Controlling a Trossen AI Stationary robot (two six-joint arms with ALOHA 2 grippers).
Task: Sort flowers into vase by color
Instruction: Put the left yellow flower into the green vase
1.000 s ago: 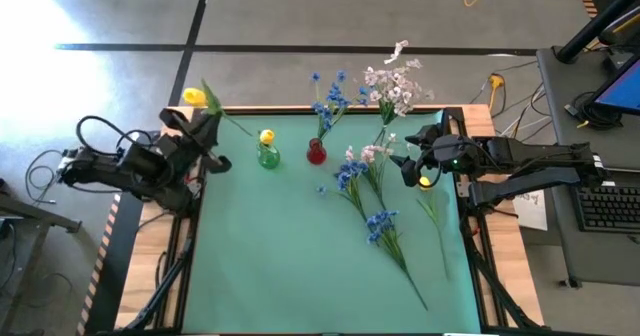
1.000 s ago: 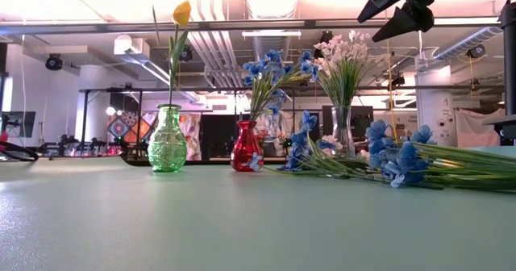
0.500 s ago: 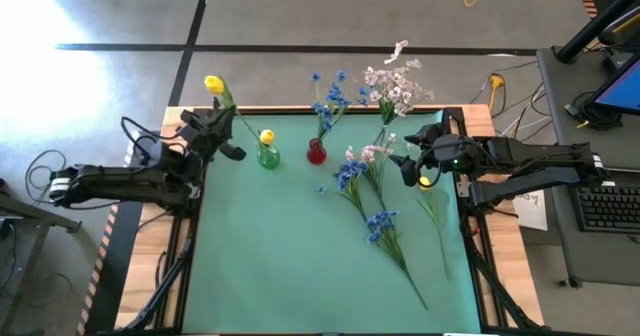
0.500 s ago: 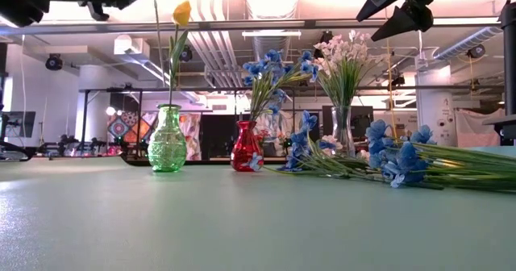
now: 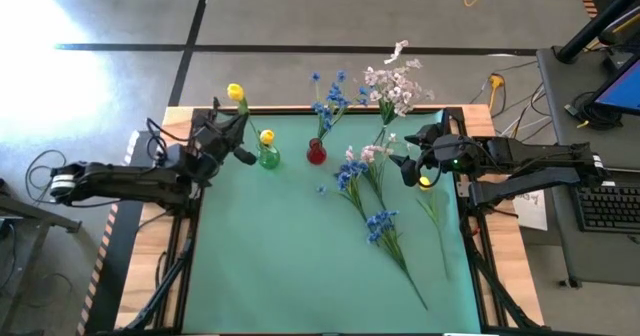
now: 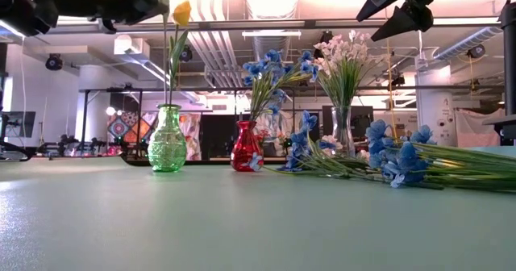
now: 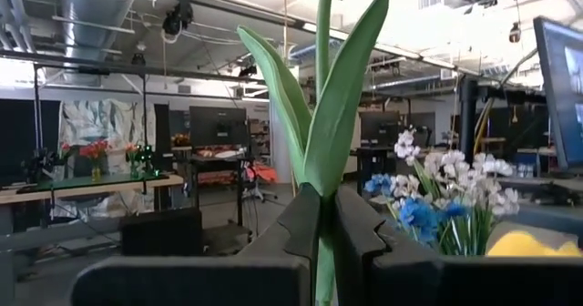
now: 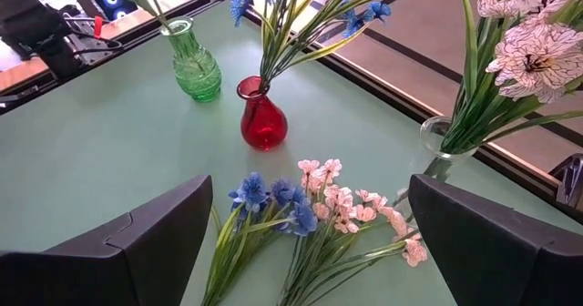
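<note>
- While my left gripper pinches a yellow tulip's stem tight, the bloom hangs near the green vase.
- My right gripper waits with jaws spread wide and empty, above the loose blue and pink flowers on the green mat.

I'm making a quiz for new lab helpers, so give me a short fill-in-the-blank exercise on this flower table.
1. The left claw is shut on the stem of a ____ flower.
2. The blue flowers that are already sorted stand in the ____ vase.
3. The right claw hovers with its fingers ____.
4. The green vase already holds ____ yellow flower.

Missing words: yellow; red; open; one
</note>
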